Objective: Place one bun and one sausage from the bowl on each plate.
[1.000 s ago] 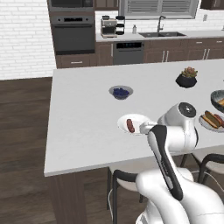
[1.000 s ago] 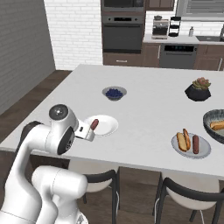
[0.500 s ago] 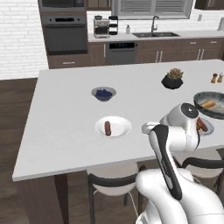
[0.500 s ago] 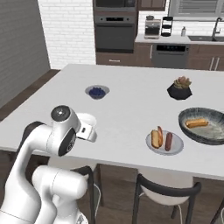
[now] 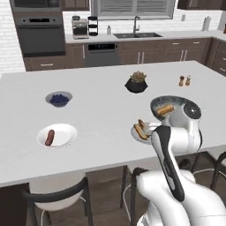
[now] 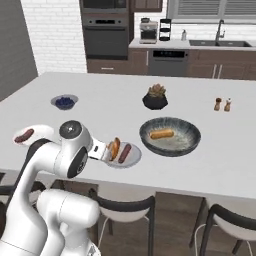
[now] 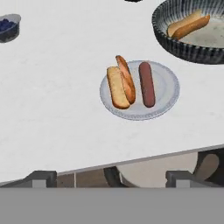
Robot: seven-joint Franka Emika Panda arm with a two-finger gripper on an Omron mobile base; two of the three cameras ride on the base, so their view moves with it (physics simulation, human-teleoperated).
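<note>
My claw [image 7: 111,178] hangs spread and empty over the table's [image 7: 52,109] near edge. The near plate [image 7: 168,94] has bun and sausage; the far-left plate [image 5: 66,137] holds only a sausage. Next I must reach the bowl [image 6: 192,140] for its bun [image 6: 162,134].

Glossy white rounded arm [image 5: 174,154] with dark joint bands and seemingly grey end caps.

Broad bare counter [image 6: 100,125] is left between the near plate [image 7: 166,98], loaded with bun and sausage, and the far plate [image 6: 42,131]. The bowl [image 6: 192,137] is set just beside the near plate; the plant pot [image 6: 155,101] and shakers [image 6: 222,104] are kept behind.
</note>
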